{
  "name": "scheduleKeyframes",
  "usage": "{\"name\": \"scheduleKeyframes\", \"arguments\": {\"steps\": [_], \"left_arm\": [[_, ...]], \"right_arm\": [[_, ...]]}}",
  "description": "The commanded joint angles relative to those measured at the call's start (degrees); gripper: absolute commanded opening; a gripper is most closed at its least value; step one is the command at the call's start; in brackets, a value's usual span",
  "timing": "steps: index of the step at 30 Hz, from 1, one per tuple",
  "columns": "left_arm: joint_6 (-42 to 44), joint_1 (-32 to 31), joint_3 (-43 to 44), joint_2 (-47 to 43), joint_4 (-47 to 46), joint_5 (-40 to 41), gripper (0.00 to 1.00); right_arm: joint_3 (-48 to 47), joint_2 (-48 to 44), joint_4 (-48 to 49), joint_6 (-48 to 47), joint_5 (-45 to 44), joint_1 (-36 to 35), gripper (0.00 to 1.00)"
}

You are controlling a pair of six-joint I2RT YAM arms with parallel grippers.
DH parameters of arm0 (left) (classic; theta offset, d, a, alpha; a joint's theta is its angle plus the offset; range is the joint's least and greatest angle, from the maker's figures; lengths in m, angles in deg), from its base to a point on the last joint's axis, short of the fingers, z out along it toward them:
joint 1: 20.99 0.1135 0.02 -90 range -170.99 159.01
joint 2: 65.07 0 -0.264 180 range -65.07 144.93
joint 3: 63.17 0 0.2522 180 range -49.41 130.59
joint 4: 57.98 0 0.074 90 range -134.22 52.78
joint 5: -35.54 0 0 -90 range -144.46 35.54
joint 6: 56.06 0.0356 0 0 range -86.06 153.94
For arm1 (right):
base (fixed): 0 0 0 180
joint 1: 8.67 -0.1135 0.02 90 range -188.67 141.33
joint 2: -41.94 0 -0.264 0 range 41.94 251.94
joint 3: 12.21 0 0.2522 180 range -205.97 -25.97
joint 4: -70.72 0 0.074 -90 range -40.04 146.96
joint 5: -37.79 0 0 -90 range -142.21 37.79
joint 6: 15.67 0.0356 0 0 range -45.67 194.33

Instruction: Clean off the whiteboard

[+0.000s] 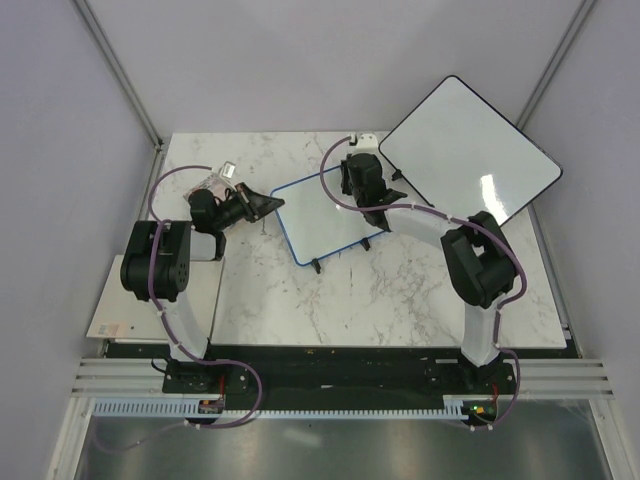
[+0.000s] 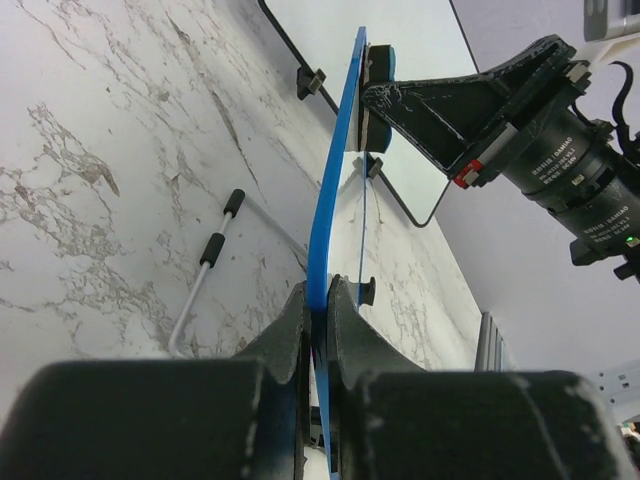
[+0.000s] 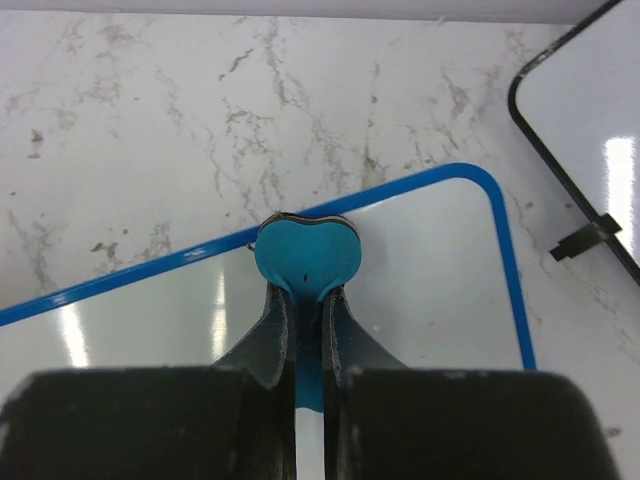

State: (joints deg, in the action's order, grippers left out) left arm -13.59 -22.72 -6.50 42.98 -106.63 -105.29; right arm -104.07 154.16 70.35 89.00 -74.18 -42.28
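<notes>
white marble-veined counter (image 1: 300, 300), small blue-framed whiteboard (image 1: 322, 220) on black feet near its middle, larger dark-framed white board (image 1: 470, 150) at the far right corner reaching past the edge, thin grey rod (image 2: 212, 247) with black sleeves under the whiteboard

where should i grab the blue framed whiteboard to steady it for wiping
Grip the thin blue frame at the left edge of the whiteboard, coming from the left with the jaws above and below it. The rim is narrow and stands off the table, so they fit. The left gripper is shut there, leaving the face to the eraser in the right gripper.
</notes>
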Motion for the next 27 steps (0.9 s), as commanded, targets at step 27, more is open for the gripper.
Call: {"name": "scheduleKeyframes", "arguments": {"steps": [27], "left_arm": [[12.5,-3.7,-0.6,-4.8,11.6,-7.0,0.02]], "right_arm": [[30.5,-34.6,-9.0,0.7,-3.0,3.3,0.0]]}}
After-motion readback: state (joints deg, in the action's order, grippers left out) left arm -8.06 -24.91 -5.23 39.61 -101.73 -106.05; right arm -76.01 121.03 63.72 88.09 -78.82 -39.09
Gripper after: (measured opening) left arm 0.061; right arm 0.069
